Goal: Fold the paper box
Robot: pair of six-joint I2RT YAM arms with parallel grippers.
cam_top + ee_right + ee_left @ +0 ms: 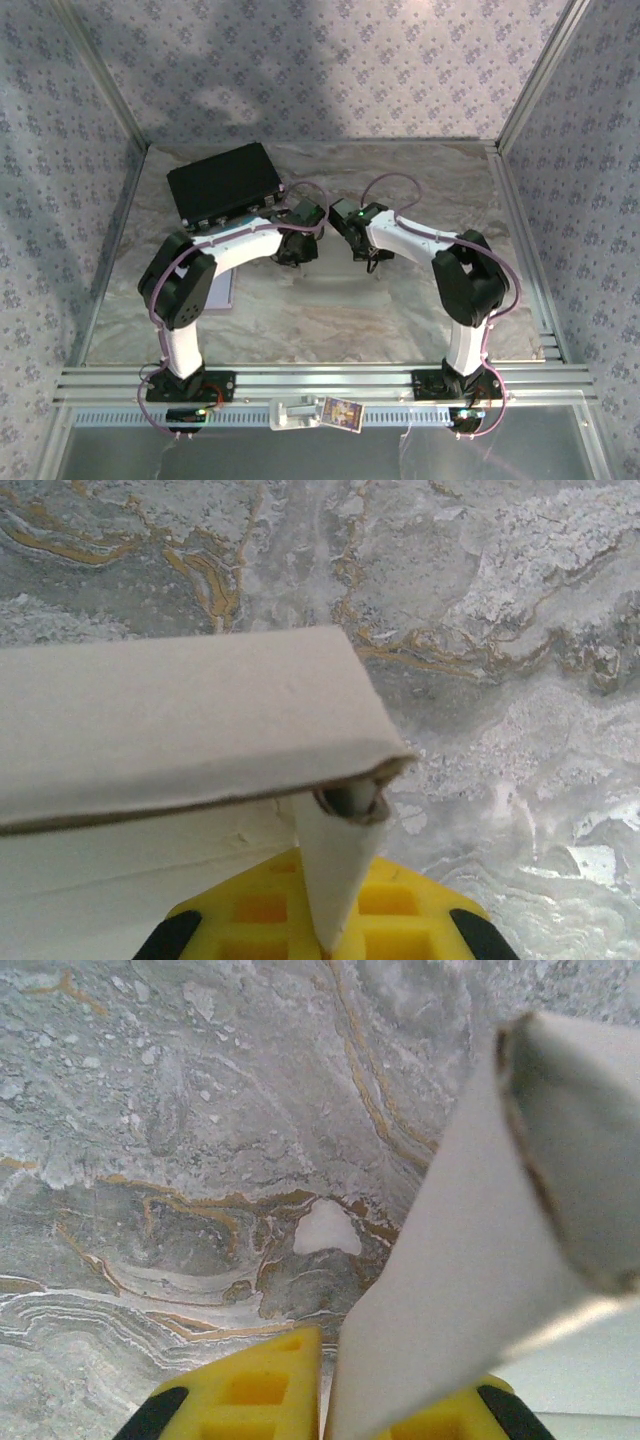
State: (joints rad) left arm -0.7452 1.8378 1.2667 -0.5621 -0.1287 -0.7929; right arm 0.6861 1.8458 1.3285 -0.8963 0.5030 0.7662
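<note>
1. We see a grey marble-patterned table (400, 310) with patterned fabric walls on three sides.
2. The left arm (185, 285) and the right arm (465, 275), both white and black, bend inward so that their wrists face each other near the middle of the table.
3. A black rectangular case (225, 183) lies flat at the far left of the table, just behind the left wrist.
4. The pale grey cardboard paper box (470, 1290) is held above the marble between the two wrists. In the right wrist view, one broad panel (170, 710) is folded over a thinner flap that hangs down.
5. The left gripper (335, 1405) has its yellow fingers (250, 1385) pinched on a flap of the box that rises up and to the right.
6. The right gripper (325, 915) is clamped on the thin hanging flap, with a yellow finger (400, 915) on either side.
</note>
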